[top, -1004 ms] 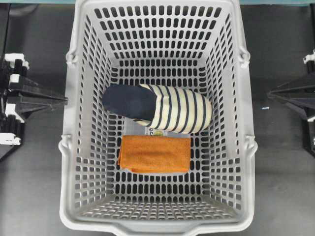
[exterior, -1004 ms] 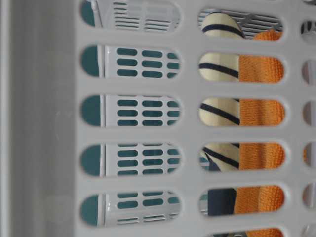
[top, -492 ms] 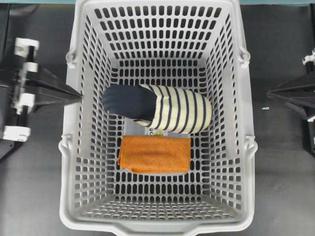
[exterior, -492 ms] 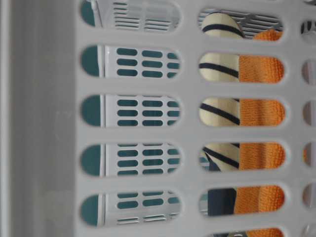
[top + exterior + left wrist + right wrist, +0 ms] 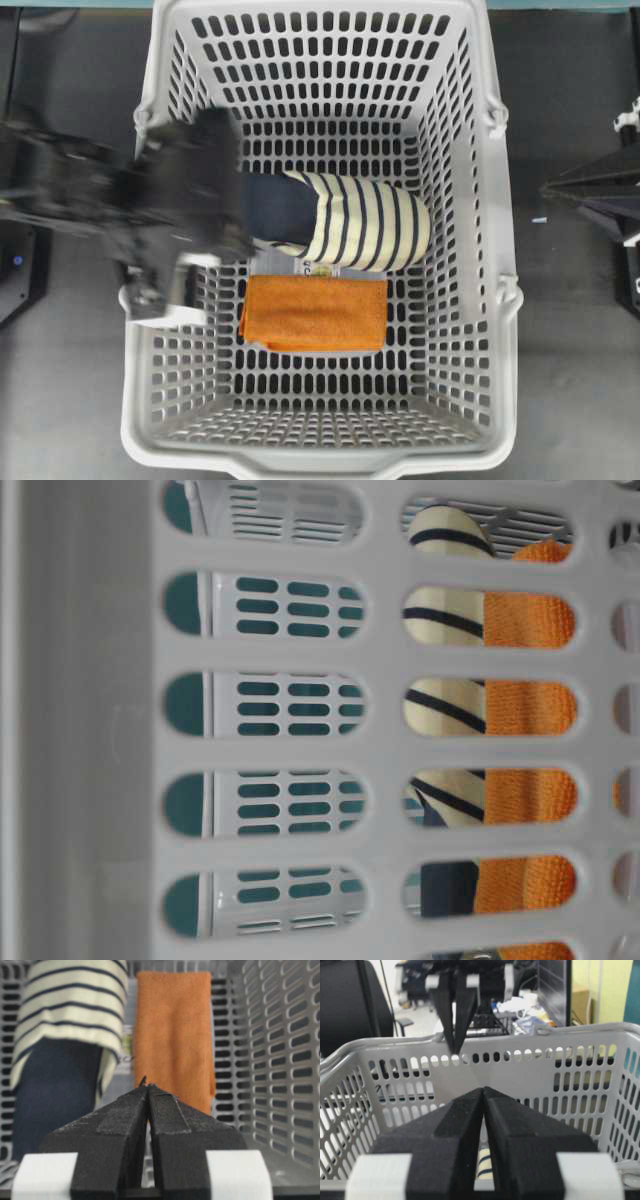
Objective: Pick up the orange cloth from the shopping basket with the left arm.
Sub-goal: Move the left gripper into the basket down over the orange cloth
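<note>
— Two things in the basket (image 5: 145, 300) on my dark table (image 5: 580, 380)?
— Yes: cloth (image 5: 315, 313) just beside the slipper (image 5: 350, 222). My left gripper (image 5: 148, 1087) is clenched above them; right gripper (image 5: 484, 1091) pinched outside.

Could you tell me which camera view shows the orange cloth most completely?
The overhead exterior view: the whole orange cloth lies unobstructed on the basket floor. The left wrist view shows most of it beyond the shut left gripper. The table-level view shows only strips through wall slots; the right wrist view shows none.
</note>
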